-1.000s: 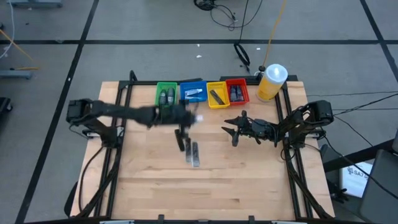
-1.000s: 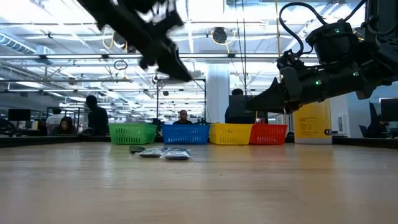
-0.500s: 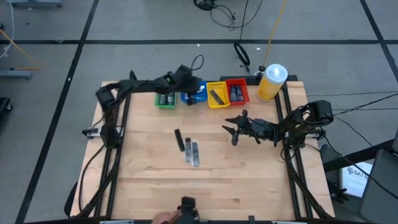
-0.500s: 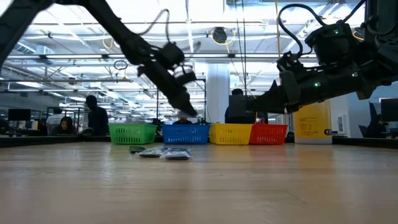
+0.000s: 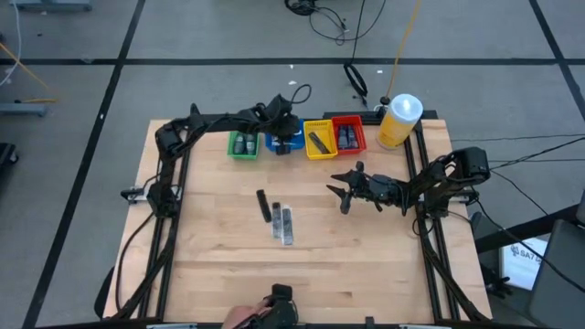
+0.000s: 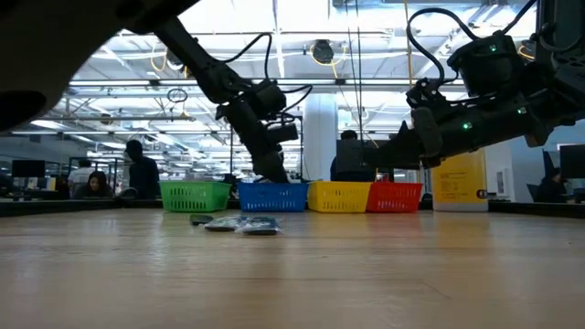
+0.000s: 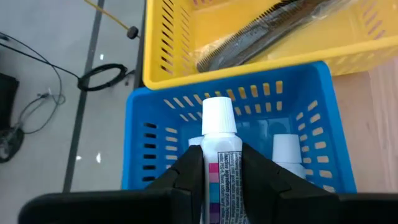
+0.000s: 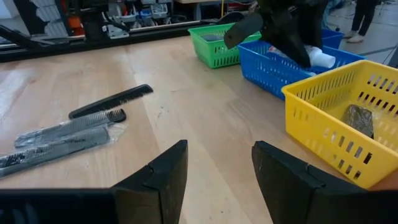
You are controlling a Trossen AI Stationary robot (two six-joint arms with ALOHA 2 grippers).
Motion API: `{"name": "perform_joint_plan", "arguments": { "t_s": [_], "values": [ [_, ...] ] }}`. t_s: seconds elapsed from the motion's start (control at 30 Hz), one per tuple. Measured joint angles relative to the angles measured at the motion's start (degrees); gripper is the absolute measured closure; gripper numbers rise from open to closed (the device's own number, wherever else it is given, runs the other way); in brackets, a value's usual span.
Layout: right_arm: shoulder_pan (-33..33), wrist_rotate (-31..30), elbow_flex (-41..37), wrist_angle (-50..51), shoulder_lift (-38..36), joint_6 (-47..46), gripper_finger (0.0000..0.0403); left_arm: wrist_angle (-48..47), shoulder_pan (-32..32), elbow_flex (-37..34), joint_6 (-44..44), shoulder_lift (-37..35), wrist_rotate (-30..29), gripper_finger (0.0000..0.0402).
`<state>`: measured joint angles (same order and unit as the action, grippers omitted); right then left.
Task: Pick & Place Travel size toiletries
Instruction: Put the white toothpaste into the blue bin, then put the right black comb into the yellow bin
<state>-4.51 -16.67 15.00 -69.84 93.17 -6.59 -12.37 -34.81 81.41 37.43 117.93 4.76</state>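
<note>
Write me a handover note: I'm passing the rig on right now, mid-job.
Left gripper: shut on a white-capped tube, held over the blue bin, not yet released.
Right gripper: open, empty, hovering above mid-table.
Done: the blue bin already holds another white-capped tube; the green bin and red bin hold dark items; the yellow bin holds a comb.
Left: drop the held tube, then clear three combs lying mid-table, two of them in clear wrappers.

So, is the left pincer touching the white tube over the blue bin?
Touching. The left wrist view shows the left pincer closed on the white tube, both fingers pressed against its sides, above the blue bin.
</note>
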Motion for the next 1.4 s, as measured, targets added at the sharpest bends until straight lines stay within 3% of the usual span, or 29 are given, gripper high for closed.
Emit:
{"name": "perform_joint_plan", "arguments": {
  "t_s": [0.17,0.37,0.67,0.9,1.0,1.2,1.4],
  "values": [
    [0.0,0.0,0.0,0.0,-0.01,-0.02,0.0232,-0.54,-0.1,-0.04,0.6,0.0,1.67,0.0303],
    [0.0,0.02,0.0,0.0,0.0,-0.22,0.0232,-0.92,-0.34,-0.04,0.39,0.0,1.28,0.0244],
    [0.09,0.2,0.0,0.02,0.0,-0.24,0.0232,-5.8,1.47,0.72,-1.66,-6.15,-7.09,0.0187],
    [0.25,0.35,0.0,0.29,0.0,-1.73,0.0232,-22.26,7.04,0.59,-6.16,-15.67,2.92,0.0199],
    [0.77,0.39,0.02,0.89,0.0,-1.73,0.0232,-24.61,10.99,-3.2,-9.22,-19.2,7.39,0.0209],
    [0.92,0.39,0.02,0.77,0.0,-2.15,0.0232,-13.21,21.69,-18.84,-20.82,-24.2,8.87,0.0233],
    [0.87,0.39,0.02,-0.95,0.0,-2.15,0.0232,3.81,32.37,-28.79,-33.07,-21.5,7.41,0.0268]
  ]
}}
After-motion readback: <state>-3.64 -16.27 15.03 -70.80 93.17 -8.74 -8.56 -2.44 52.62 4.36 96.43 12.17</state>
